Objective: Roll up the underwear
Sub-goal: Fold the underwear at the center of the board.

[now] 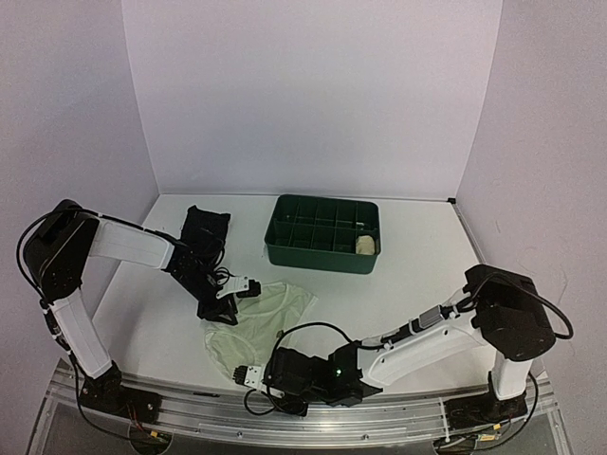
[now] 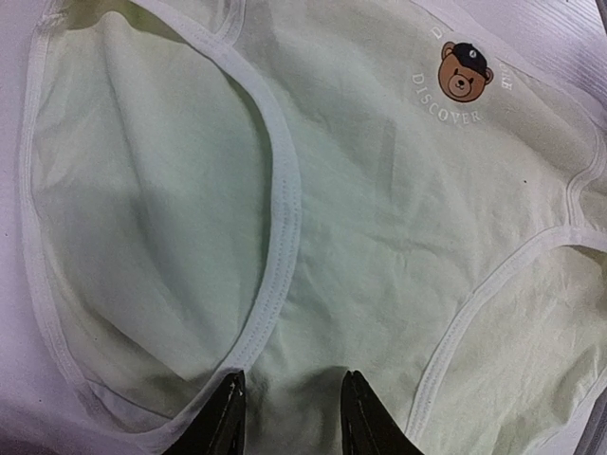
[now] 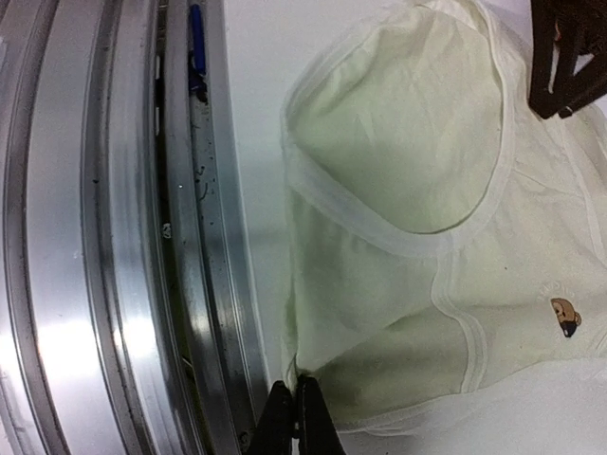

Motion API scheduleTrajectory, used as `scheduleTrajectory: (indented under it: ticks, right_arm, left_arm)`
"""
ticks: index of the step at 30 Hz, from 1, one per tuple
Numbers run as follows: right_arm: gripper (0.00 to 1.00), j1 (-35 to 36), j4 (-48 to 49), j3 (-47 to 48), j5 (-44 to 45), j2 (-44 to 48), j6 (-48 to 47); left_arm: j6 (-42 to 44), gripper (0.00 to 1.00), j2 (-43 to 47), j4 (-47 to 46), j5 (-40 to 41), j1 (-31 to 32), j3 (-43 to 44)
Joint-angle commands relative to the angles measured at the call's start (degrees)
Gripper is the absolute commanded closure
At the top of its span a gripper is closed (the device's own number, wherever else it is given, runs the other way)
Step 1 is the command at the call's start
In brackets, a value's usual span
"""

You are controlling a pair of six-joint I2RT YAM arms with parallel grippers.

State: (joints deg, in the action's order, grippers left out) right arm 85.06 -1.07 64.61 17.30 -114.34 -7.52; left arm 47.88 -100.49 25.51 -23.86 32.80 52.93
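Observation:
A pale cream underwear (image 1: 261, 318) with a small bear print (image 2: 464, 72) lies spread flat on the white table near the front edge. My left gripper (image 1: 220, 305) rests on its far left edge. Its jaws (image 2: 292, 377) stand apart, with only cloth between them. My right gripper (image 1: 248, 374) is at the near corner, and its fingers (image 3: 292, 384) are shut on the hem of the underwear (image 3: 408, 161). Flat at the back left lies a black underwear (image 1: 204, 232).
A green divided tray (image 1: 322, 248) stands at the back centre, with a pale rolled cloth (image 1: 365, 245) in a right-hand compartment. The metal rail (image 3: 95, 227) runs along the table's front edge, right beside the right gripper. Cables loop near both wrists.

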Motion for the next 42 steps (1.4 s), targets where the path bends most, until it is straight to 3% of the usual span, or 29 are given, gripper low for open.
scheduleTrajectory:
  ticks: [1,6,12,16,20,25,31,34,39,42]
  right_arm:
    - [1.00,0.1,-3.1,-2.3,2.0,3.0,1.7]
    - [1.00,0.1,-6.3,-6.5,-0.5,8.3,2.4]
    - [1.00,0.1,-7.3,-4.3,-0.1,7.4,-0.9]
    - [1.00,0.1,-7.1,-2.4,2.5,6.6,-2.5]
    - [1.00,0.0,-5.8,-2.4,2.7,6.3,-3.2]
    - [1.00,0.0,-1.6,-3.1,2.8,5.2,-2.8]
    - [1.00,0.0,-0.7,-4.1,-1.5,8.4,-1.2]
    - [1.00,0.0,-0.7,-4.0,-2.7,9.5,-1.0]
    - [1.00,0.0,-0.5,-4.6,-3.9,10.5,-0.3]
    - [1.00,0.0,-0.5,-5.0,-3.9,10.8,0.1]
  left_arm:
    - [0.9,0.66,-1.7,1.2,2.5,-0.3,0.1]
    - [1.9,0.66,-2.3,0.4,3.2,-0.4,0.5]
    - [1.6,0.64,-2.8,0.4,3.1,-0.5,1.9]
    - [2.0,0.50,1.7,4.5,-2.6,-0.4,5.1]
    - [12.2,0.39,10.9,13.5,-12.9,-0.4,6.6]
    - [27.9,0.24,22.2,15.5,-18.8,-0.1,-2.6]
    - [32.6,0.28,21.6,17.7,-15.3,0.0,-5.0]
    - [34.0,0.28,24.9,14.1,-14.6,1.5,-9.8]
    - [35.1,0.40,22.9,6.6,-3.3,2.1,-13.8]
    - [40.4,0.45,20.5,6.5,0.6,1.0,-14.4]
